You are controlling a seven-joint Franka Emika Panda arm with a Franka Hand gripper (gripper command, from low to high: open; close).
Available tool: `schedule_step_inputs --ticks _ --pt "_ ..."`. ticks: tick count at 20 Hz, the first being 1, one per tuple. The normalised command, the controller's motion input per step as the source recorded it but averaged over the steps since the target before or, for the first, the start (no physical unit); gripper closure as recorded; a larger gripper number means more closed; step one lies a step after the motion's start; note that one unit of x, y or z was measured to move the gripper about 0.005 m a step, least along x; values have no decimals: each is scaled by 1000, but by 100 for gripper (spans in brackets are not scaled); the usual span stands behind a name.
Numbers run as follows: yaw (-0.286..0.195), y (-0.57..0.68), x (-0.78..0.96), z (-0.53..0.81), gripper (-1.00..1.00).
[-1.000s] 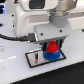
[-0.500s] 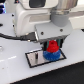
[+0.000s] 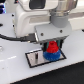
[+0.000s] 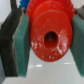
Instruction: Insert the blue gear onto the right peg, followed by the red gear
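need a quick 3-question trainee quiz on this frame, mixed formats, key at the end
1. True or false: the claw is shut on the red gear.
2. Multiple choice: in the exterior view, what lies directly beneath the red gear?
A. the blue gear
B. a yellow cup
C. a green sponge
3. Fill in: the blue gear sits over the pale silver ______ with a black rim.

Key:
1. True. In the wrist view the green pads press the gear's rim on both sides.
2. A
3. plate
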Motion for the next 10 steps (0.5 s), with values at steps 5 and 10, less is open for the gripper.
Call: schedule_step_inputs --ticks 5,10 --pt "0 41 197 62 100" --pt "0 106 42 226 100"
